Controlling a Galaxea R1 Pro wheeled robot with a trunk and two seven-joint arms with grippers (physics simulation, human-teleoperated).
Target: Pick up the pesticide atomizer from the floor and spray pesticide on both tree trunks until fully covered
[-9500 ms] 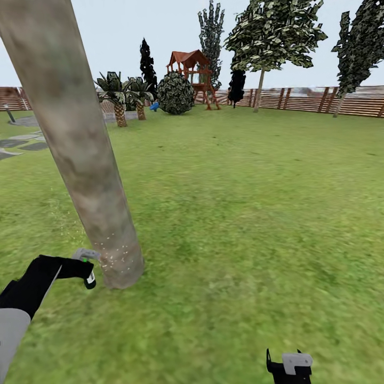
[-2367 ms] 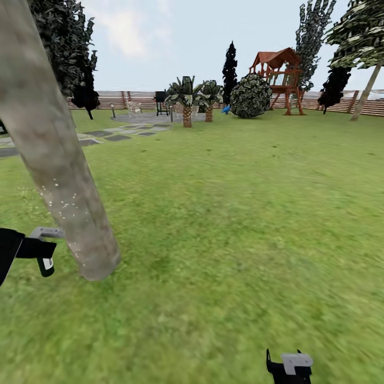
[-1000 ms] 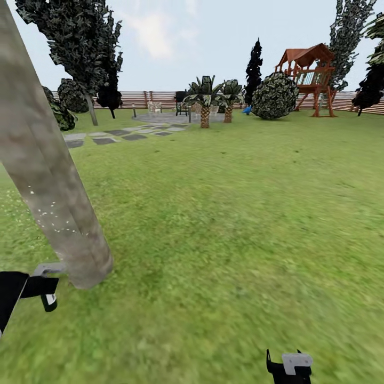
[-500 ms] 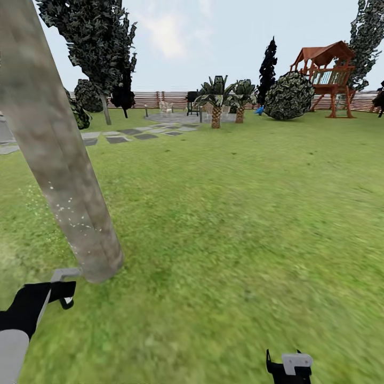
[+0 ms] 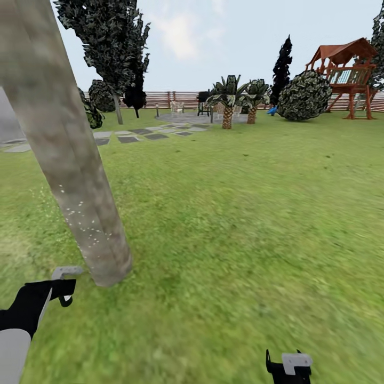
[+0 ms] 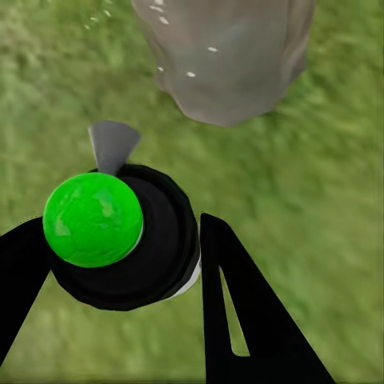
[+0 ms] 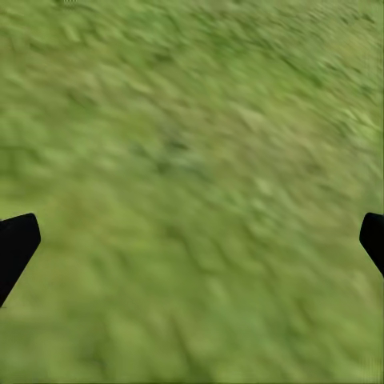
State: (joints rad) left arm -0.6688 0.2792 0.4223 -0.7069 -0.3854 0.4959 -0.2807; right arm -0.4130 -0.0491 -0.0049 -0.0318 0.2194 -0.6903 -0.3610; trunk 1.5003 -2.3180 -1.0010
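Left tool clamping pesticide atomizer, its grey nozzle pointing at speckled tree trunk base; right tool hanging released, fingers spread, over lawn.

Green-capped atomizer beside speckled grey trunk base, apparently apart.

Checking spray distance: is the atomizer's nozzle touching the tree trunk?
Apart. In the left wrist view, grass shows between the atomizer nozzle and the tree trunk.
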